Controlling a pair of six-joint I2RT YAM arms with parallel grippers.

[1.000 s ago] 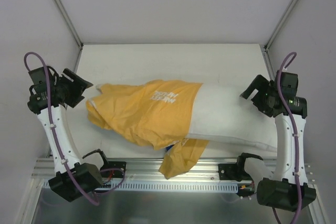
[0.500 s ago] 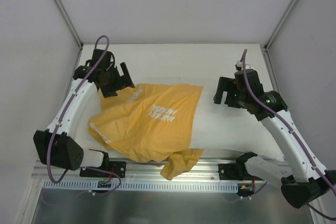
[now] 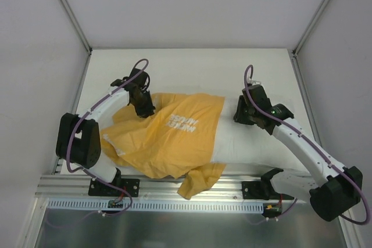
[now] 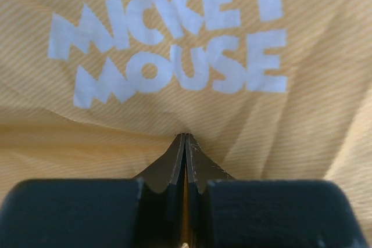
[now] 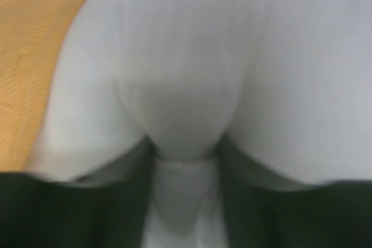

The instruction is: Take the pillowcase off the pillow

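My left gripper (image 4: 185, 139) is pinched flat on a fold of the pillowcase (image 3: 168, 135). The fingers (image 4: 176, 161) meet with only a sliver of orange-yellow cloth between them, and the fabric tents up to their tips just below the white "MICKEY MOUSE" lettering (image 4: 174, 39). That pinch sits on the top face of the pillow (image 3: 250, 143), towards its covered left end. My right gripper (image 5: 186, 143) is on the bare white half of the pillow, just right of where the pillowcase ends. Its jaws are partly drawn in around a bulge of stuffing, though that view is too blurred to judge how firm the hold is. The pillowcase covers the pillow's left half, and a loose corner (image 3: 200, 181) hangs past the pillow's near edge. I judge the step to be peeling the sleeve off leftward while the right side anchors. To do it well I should keep the right grip low and steady, so the pillow does not slide along with the cloth. I should pull the left pinch out along the pillow's length rather than upward. I should also watch for the cloth slipping out of so thin a pinch, or for the pillow's own skin being caught in it.
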